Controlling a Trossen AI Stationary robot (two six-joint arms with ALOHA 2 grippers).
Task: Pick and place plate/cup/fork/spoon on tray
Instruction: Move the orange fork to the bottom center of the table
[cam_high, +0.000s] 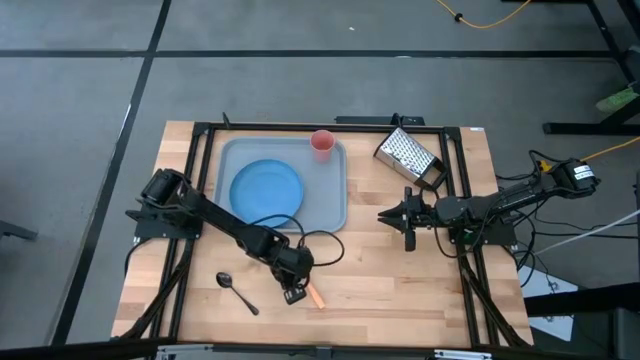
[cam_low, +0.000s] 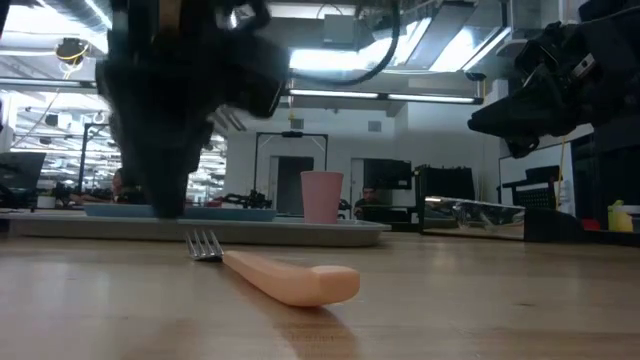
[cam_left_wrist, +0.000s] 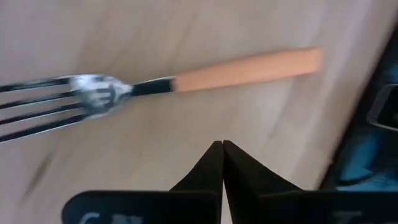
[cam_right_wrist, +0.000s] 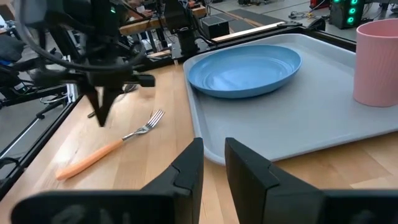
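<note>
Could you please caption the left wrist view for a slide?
Left gripper, fingers shut, poised above the orange-handled fork lying on the table.

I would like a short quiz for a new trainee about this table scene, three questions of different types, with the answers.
1. True or false: the cup stands on the tray.
2. Which task things lie on the bare table? A) fork and spoon B) the blue plate and cup C) only the spoon
3. Fill in: the left gripper is shut above the ____.

Key: 1 true. 2 A. 3 fork.
</note>
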